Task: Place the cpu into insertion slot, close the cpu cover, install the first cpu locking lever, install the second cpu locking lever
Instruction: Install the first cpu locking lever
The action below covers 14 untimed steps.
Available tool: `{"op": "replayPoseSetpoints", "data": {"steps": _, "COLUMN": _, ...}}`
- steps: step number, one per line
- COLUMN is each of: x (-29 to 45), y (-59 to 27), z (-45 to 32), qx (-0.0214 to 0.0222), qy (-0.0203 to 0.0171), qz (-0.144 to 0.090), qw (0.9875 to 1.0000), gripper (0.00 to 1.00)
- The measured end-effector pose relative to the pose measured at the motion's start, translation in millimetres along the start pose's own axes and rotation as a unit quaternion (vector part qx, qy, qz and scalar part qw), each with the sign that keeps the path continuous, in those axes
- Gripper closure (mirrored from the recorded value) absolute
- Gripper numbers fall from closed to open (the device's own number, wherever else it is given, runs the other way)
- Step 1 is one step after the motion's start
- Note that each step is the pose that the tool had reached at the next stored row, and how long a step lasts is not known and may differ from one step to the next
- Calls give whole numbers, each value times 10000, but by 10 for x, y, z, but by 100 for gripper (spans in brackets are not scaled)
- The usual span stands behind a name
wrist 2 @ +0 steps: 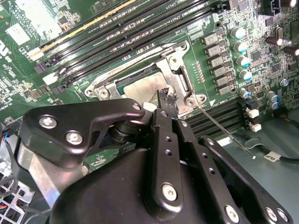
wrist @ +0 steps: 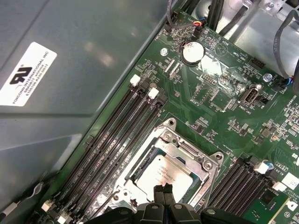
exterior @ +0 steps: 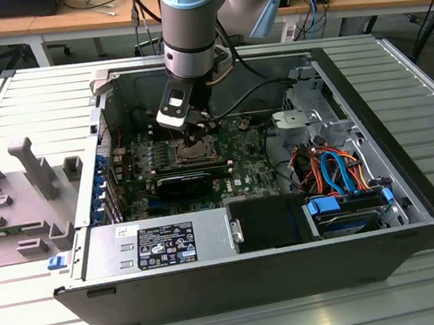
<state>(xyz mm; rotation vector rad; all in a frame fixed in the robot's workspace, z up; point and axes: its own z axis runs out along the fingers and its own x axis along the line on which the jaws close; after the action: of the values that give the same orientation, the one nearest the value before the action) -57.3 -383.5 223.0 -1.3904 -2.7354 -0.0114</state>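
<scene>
The cpu (wrist: 161,173) lies flat in the insertion slot (wrist: 208,164) of the green motherboard (exterior: 245,167), its silver-grey top showing through the window of the cpu cover (wrist: 180,147), which lies down over it. My gripper (wrist: 162,190) hangs just above the cpu's edge, fingertips (wrist 2: 164,97) pressed together and shut with nothing visible between them. In the exterior view my gripper (exterior: 196,137) reaches down into the open computer case over the insertion slot (exterior: 193,151). A thin locking lever (wrist 2: 225,132) juts out from the socket's corner across the black slots.
Long black memory slots (wrist: 119,135) run along both sides of the socket. A metal case wall (wrist: 60,93) stands close beside them. A coin battery (wrist: 191,52), cables (exterior: 336,167), a drive bay (exterior: 350,213) and the power supply (exterior: 164,244) fill the case.
</scene>
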Motion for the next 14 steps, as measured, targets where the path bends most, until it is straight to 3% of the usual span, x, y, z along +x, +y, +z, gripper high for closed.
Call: {"op": "replayPoseSetpoints", "data": {"steps": 14, "x": 0, "y": 0, "z": 0, "qx": 6, "qy": -3, "qz": -93, "qw": 10000, "gripper": 89}}
